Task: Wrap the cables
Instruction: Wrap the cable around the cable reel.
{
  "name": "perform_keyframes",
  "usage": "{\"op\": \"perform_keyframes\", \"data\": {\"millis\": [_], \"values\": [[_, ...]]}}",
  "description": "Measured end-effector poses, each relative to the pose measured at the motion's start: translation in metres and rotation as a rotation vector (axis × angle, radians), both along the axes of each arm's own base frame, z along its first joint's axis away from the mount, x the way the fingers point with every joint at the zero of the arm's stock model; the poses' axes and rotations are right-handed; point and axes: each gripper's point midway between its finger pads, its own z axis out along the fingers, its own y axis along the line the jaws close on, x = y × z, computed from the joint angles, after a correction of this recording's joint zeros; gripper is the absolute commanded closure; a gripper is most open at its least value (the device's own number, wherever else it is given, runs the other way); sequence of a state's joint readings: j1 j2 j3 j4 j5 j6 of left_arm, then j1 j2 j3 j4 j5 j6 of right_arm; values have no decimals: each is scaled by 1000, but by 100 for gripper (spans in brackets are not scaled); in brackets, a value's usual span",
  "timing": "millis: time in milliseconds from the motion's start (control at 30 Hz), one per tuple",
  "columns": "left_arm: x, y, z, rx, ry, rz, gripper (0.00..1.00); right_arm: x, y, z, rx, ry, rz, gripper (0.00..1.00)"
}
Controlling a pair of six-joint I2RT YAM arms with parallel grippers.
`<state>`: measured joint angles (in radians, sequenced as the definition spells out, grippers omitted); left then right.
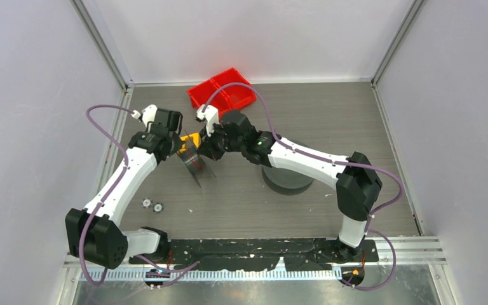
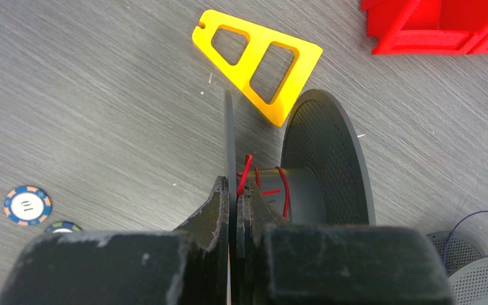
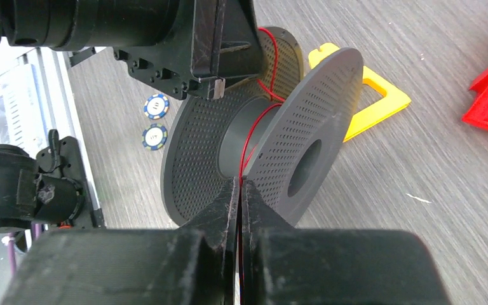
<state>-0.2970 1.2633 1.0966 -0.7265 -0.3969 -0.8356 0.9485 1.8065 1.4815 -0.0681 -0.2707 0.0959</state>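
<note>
Wire [image 3: 248,147], thin, red and thread-like, loops loosely round the smooth hub of your dark grey spool [image 3: 305,95], which stands on edge left of the middle of the wood-grain surface [image 2: 101,95]. Your right gripper [image 3: 240,187] pinches a strand between the perforated discs; your left gripper [image 2: 235,190] clamps one disc's thin rim. A yellow triangular frame [image 2: 252,58] lies flat just behind, toward the far edge.

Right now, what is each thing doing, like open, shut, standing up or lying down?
left gripper: shut on the spool's thin flange edge.
right gripper: shut on the red cable.
spool: held up on edge, a few turns on its hub.
red cable: partly wound, one strand running to the right gripper.
second spool: lying flat.
yellow triangle: lying flat.
poker chips: lying flat.
</note>
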Motion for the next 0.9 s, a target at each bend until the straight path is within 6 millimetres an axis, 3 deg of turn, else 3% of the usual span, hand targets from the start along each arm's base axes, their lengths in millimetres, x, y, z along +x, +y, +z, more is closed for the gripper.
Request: {"op": "perform_keyframes", "data": {"millis": [333, 567, 767, 900], "values": [[-16, 1, 3, -83, 34, 131, 100, -7, -7, -2, -31, -138, -64, 95], [-24, -14, 8, -107, -11, 70, 100, -20, -27, -12, 2, -158, -84, 94], [-23, -13, 9, -89, -56, 50, 100, -25, -24, -16, 39, -168, -58, 95], [-22, -13, 10, -70, -62, 37, 100, -25, -26, -31, 21, -166, -54, 91]]}}
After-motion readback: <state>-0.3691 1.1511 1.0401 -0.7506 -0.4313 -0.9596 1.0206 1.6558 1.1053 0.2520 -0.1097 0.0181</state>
